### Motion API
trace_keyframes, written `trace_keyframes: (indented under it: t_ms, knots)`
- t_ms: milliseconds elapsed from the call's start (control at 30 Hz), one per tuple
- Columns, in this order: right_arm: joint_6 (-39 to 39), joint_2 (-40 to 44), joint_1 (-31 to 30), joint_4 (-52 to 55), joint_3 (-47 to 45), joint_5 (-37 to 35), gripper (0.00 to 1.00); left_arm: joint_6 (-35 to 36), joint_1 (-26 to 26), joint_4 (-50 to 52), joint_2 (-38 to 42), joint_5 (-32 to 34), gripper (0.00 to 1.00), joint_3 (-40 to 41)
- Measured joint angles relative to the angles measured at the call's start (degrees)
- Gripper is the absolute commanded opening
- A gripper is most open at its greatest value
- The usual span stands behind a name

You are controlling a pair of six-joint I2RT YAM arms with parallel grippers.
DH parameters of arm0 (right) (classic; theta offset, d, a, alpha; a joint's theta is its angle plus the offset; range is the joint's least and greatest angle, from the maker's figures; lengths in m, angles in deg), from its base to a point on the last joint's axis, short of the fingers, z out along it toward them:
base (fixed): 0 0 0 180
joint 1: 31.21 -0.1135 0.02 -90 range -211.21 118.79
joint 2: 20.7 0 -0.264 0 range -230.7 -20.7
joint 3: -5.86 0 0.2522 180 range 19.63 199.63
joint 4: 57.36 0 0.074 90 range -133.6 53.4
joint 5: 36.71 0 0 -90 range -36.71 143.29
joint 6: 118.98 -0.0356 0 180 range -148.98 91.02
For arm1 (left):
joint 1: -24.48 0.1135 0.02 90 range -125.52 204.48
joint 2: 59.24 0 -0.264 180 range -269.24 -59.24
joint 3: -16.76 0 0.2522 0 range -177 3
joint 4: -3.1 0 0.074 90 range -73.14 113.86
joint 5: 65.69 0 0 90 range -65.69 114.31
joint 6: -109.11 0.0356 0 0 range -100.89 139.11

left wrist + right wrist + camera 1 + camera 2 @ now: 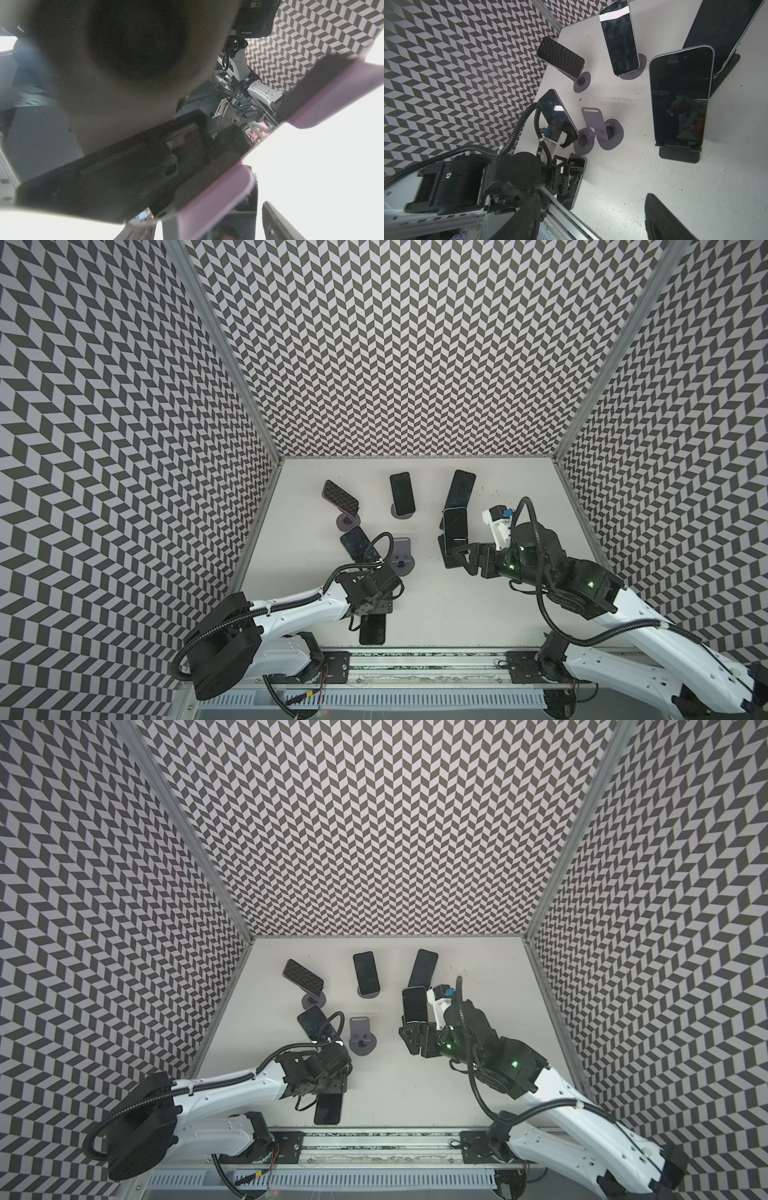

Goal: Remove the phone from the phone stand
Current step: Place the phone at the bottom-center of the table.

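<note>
A dark phone point(454, 524) point(681, 97) stands upright on a black phone stand point(679, 154) right of centre. My right gripper point(448, 552) point(596, 218) is open just in front of that stand's base, with nothing between its fingers. A second phone point(372, 630) point(574, 182) lies flat on the table by the front edge. My left gripper point(566, 176) points down over its far end, jaws apart. The dark glossy screen point(124, 176) of the phone on a stand beside my left arm fills much of the left wrist view.
An empty purple stand point(401, 556) is between the arms. Phones rest on stands behind it: a patterned one point(340, 498), a dark one point(402, 493), a large one point(459, 489) and one beside the left arm point(355, 543). Chevron walls point(124, 448) enclose the table.
</note>
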Motion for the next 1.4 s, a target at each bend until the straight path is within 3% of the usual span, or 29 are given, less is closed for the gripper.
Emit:
trace_keyframes:
  t_ms: [600, 1400]
  knots:
    - [0.09, -2.19, 0.00, -0.68, 0.00, 0.04, 0.78, -0.15, 1.11, 1.09, 2.73, 0.13, 0.81, 0.42]
    - [0.09, -4.15, 0.00, -0.87, 2.91, 0.02, 0.80, -0.87, 1.11, 4.15, 7.52, 1.16, 0.94, -2.19]
